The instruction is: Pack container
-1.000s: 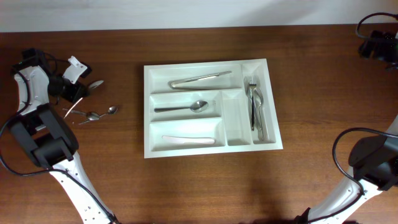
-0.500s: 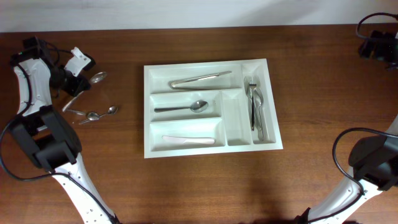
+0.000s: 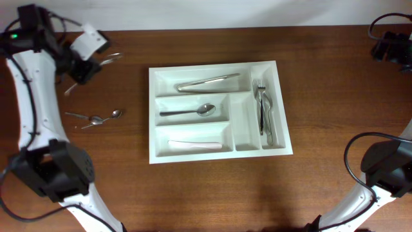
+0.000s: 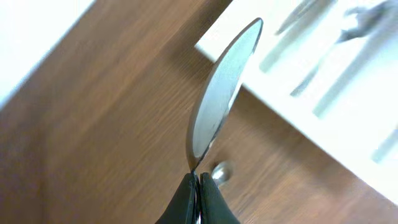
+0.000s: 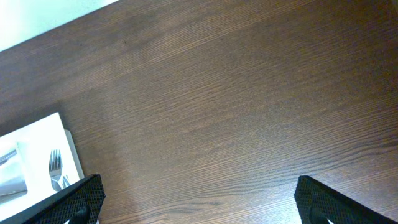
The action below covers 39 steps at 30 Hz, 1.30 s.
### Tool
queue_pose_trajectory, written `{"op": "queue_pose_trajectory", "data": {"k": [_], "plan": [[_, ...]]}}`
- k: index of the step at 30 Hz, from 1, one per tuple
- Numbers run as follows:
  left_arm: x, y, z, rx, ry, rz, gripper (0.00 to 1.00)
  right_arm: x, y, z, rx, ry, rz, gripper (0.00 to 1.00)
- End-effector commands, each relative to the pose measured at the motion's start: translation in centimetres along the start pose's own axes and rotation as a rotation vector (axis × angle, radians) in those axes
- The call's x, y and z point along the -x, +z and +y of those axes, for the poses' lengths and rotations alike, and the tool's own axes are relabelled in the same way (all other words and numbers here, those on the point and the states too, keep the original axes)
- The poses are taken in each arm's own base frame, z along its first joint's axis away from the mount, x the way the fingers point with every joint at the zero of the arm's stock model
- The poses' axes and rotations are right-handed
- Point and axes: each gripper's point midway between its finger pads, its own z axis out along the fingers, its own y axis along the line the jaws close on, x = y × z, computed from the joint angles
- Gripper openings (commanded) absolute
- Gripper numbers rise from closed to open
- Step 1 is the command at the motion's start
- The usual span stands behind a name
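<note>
Steel spoon point(image 4: 224, 93) pinched near neck in L pincer point(image 4: 198, 186); R pincer point(image 5: 199, 198) spread, idle. Carry level to container point(image 3: 152, 129), align w/ resting spoon point(image 3: 193, 111), lower, release.

Both arms are the same build: glossy white tube links with chunky black joint housings. The left arm point(image 3: 29, 96) has loose black cables point(image 3: 64, 24) just behind its hand, plus a tiny green light point(image 3: 14, 35) further back. The left gripper point(image 4: 198, 190) has slim, smooth black fingers point(image 4: 183, 205) under a white block. The right arm point(image 3: 386, 169) has its own black cable loop point(image 3: 348, 154), and its fingertips point(image 5: 71, 199) are black with a pebbly grid texture.
</note>
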Motion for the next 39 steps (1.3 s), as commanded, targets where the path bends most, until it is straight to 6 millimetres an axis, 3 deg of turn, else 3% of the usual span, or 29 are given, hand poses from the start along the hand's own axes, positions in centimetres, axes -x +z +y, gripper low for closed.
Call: {"op": "queue_pose_trajectory", "data": {"k": [1, 4, 9, 15, 18, 26, 35, 39], "plan": [[4.4, 0.3, -5.0, -0.068, 0.121, -0.023, 0.02, 0.0, -0.2, -0.1, -0.006, 0.009, -0.003, 0.99], [6.8, 1.5, -8.3, -0.127, 0.2, -0.023, 0.02, 0.0, -0.2, -0.1, -0.006, 0.009, -0.002, 0.99], [11.2, 3.4, -15.6, -0.222, 0.477, -0.048, 0.02, 0.0, -0.2, -0.1, -0.006, 0.009, -0.002, 0.99], [13.7, 6.0, -21.0, -0.293, 0.637, -0.056, 0.02, 0.0, -0.2, -0.1, -0.006, 0.009, -0.003, 0.99], [13.2, 8.7, -21.9, -0.31, 0.665, 0.013, 0.02, 0.0, -0.2, -0.1, -0.006, 0.009, -0.003, 0.99], [9.8, 16.0, -21.8, -0.372, 0.592, 0.182, 0.02, 0.0, -0.2, -0.1, -0.006, 0.009, -0.003, 0.99], [7.9, 19.0, -22.3, -0.42, 0.514, 0.248, 0.02, 0.0, -0.2, -0.1, -0.006, 0.009, -0.003, 0.99], [7.5, 19.7, -22.3, -0.41, 0.42, 0.275, 0.25, 0.0, -0.2, -0.1, -0.006, 0.009, -0.003, 0.99]]}}
